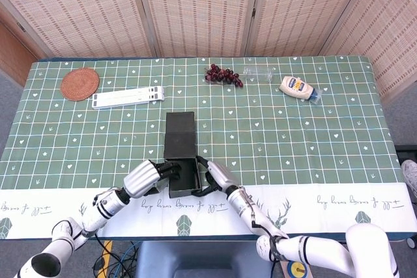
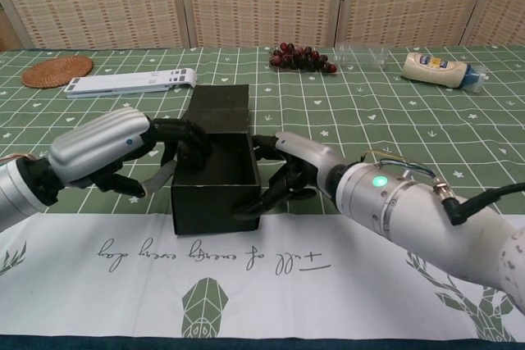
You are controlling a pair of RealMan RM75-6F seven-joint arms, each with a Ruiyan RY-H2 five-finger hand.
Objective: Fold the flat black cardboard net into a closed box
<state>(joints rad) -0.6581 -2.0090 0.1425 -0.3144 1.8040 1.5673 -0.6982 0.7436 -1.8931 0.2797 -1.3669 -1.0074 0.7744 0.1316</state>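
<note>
The black cardboard box [image 2: 215,178] sits low in the centre of the frame on the green-checked bench [image 2: 394,112], its body already squared up and open at the top, with the lid flap [image 2: 220,109] standing behind it toward the upper middle. The left hand [image 2: 111,147] presses curled fingers [image 2: 184,133] against the left wall, while the right hand [image 2: 305,171] spreads its fingers [image 2: 264,198] against the right wall. This likely braces the sides so the lid can fold down.
</note>
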